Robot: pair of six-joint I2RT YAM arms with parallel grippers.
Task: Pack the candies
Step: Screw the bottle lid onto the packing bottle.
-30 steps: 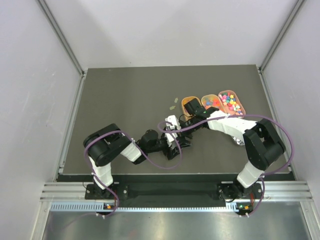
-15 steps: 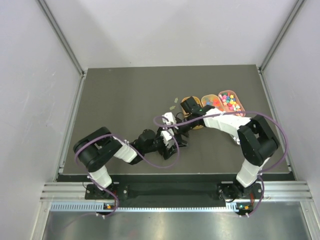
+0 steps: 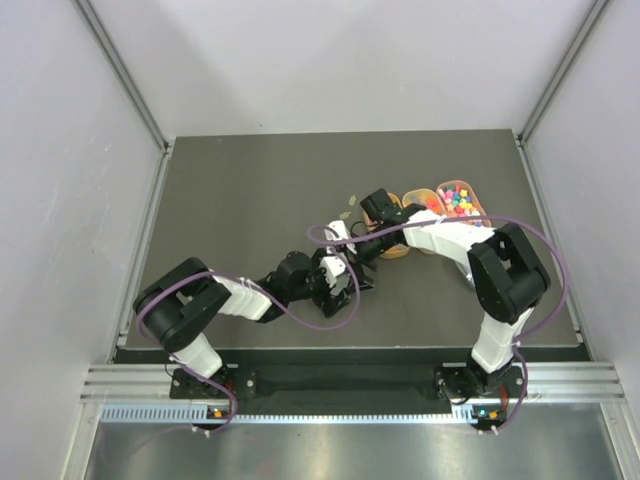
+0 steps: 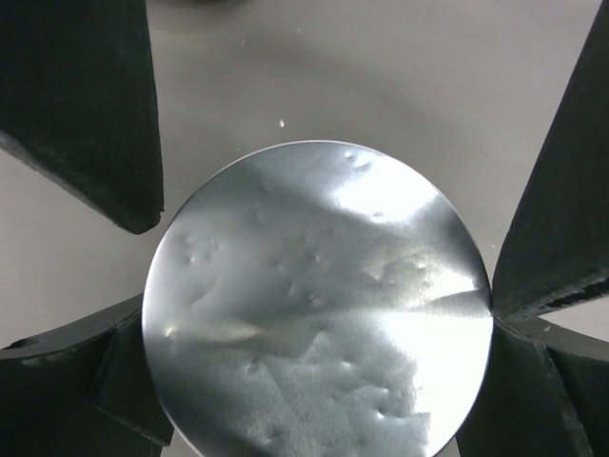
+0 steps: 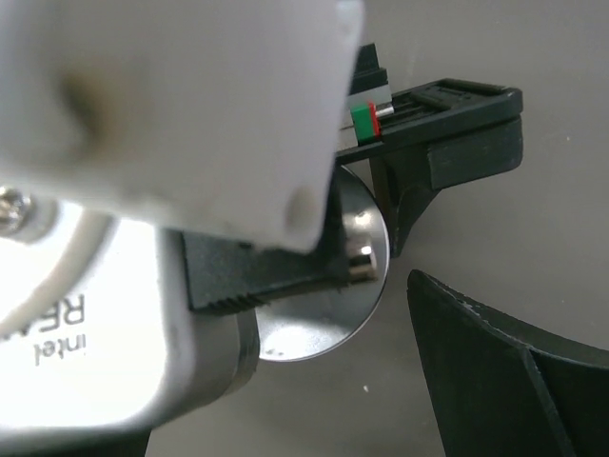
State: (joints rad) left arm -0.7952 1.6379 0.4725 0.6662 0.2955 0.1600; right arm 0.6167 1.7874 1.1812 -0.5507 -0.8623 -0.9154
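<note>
The candies (image 3: 459,203) are small bright pieces in two orange trays (image 3: 478,207) at the back right. In the left wrist view a round silvery can stands on the mat between my left gripper's (image 4: 319,262) widely spread fingers. The right finger (image 4: 552,228) touches the can's rim and the left finger stands just off it. My right gripper (image 3: 352,252) (image 3: 350,283) hovers close over the left gripper. Its view is filled by the left wrist's white camera body (image 5: 143,143), with the can (image 5: 324,324) below and one of its own fingers (image 5: 495,381) far off to the right.
A third orange tray (image 3: 396,250) is mostly hidden under the right arm. Two small pale pieces (image 3: 349,202) lie loose on the dark mat behind the grippers. Grey walls close in both sides of the table.
The right arm has reached further left, now covering the leftmost tray. The left arm's elbow has swung out to the left, with its gripper staying near the middle.
</note>
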